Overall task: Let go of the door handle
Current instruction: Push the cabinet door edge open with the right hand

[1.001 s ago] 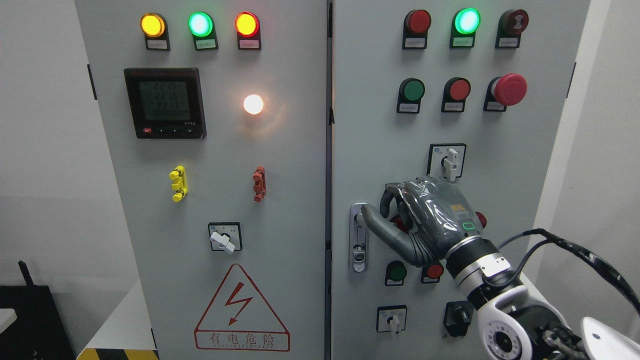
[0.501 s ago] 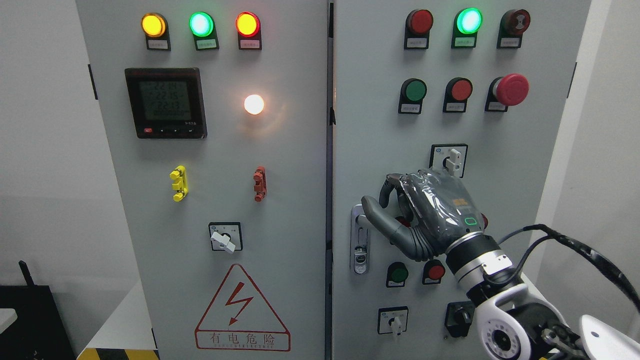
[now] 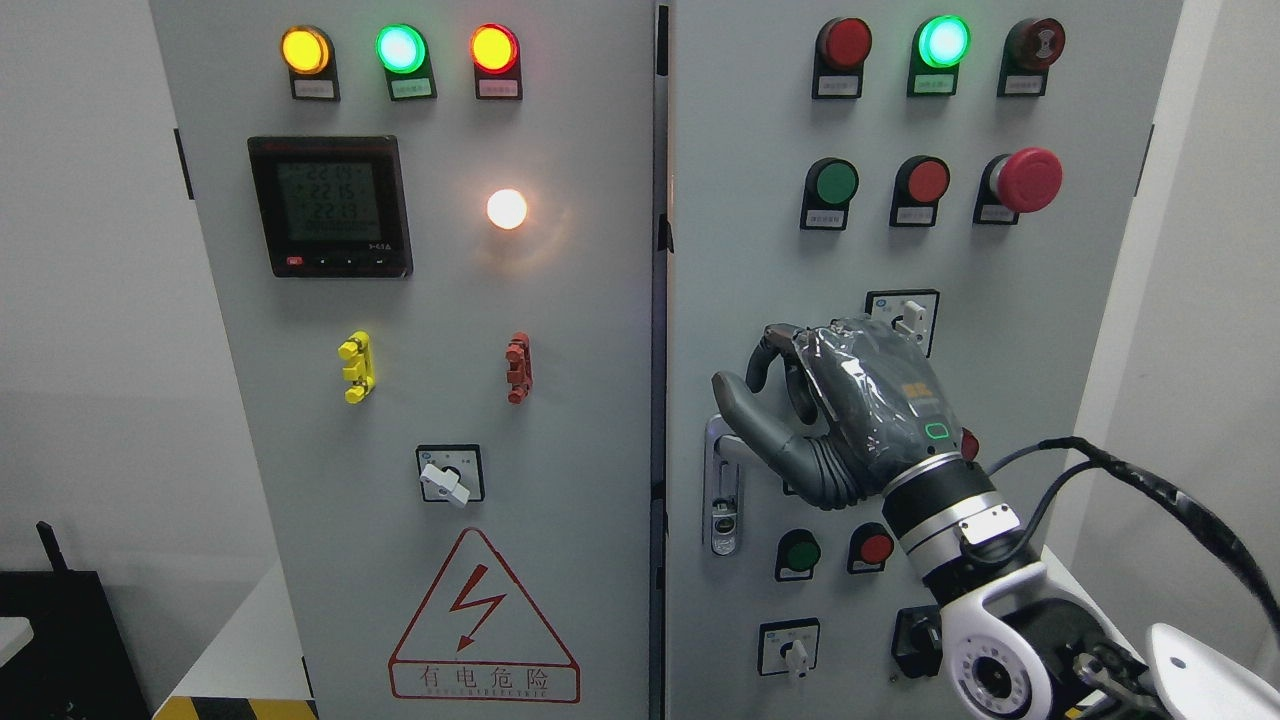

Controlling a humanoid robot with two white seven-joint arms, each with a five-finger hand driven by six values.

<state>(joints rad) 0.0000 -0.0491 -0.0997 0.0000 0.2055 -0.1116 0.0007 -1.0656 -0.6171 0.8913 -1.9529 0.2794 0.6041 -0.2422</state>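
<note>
The silver door handle stands upright at the left edge of the right cabinet door. My right hand, grey and wrapped in clear film, hovers just above and to the right of the handle's top. Its thumb points left over the top end of the handle, and the fingers are loosely bent above it. A gap shows between thumb and fingers, and nothing is in it. The hand is curled and off the handle. My left arm is out of view.
The right door carries push buttons, a red mushroom stop button and rotary switches close around my hand. The left door has a meter, lamps and a warning triangle. A black cable loops from my forearm.
My right hand has risen and drifted slightly left, so the thumb has lifted off the handle's top. The right door's buttons and handle have shifted a little to the right.
</note>
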